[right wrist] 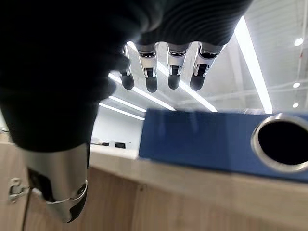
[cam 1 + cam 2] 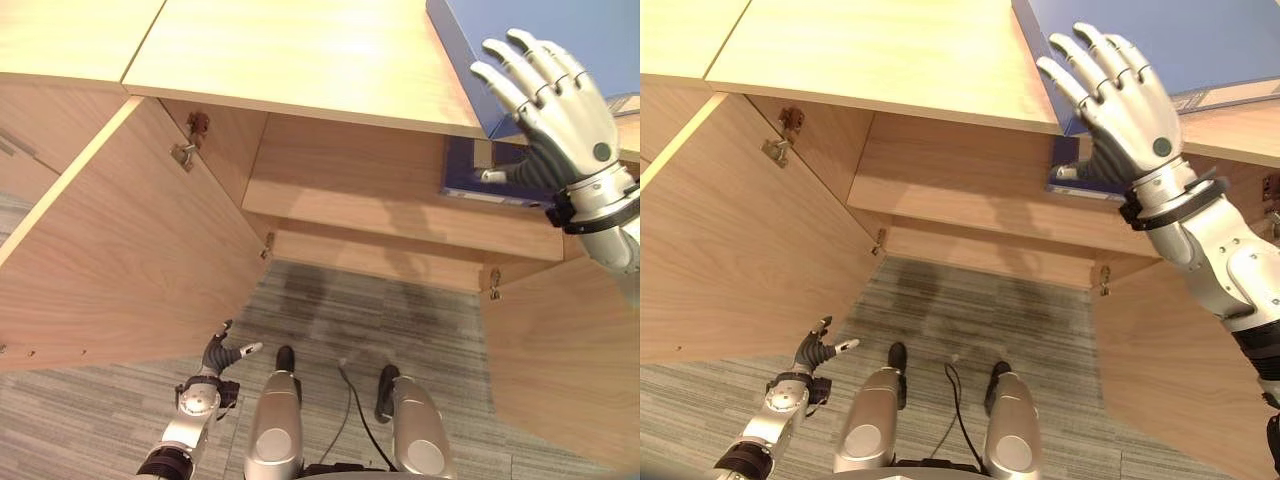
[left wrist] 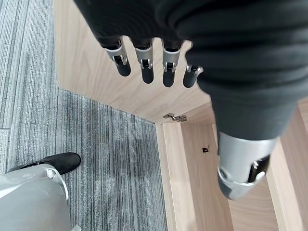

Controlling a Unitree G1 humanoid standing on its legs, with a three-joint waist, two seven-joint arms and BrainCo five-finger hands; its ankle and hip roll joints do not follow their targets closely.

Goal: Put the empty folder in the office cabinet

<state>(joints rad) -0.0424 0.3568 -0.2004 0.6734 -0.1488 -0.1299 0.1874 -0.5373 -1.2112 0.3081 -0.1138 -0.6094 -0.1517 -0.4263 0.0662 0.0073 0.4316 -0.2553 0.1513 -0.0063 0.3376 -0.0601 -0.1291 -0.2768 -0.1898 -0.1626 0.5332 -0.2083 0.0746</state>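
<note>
Both hands open; right hand (image 2: 1130, 110) raised, folder (image 2: 1160, 45)

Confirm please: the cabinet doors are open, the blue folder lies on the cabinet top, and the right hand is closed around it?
Not quite. The right hand is open, its fingers straight, above the blue folder, not closed around it; the right eye view shows this. The cabinet doors are open, and the folder lies on the cabinet top.

A blue ring-binder folder (image 2: 1160, 45) lies flat on the light wooden cabinet top (image 2: 880, 55), at its right end, one corner jutting past the front edge. Below that corner, another dark blue folder (image 2: 480, 180) rests on the cabinet's inner shelf (image 2: 390, 215), toward the shelf's right end.
</note>
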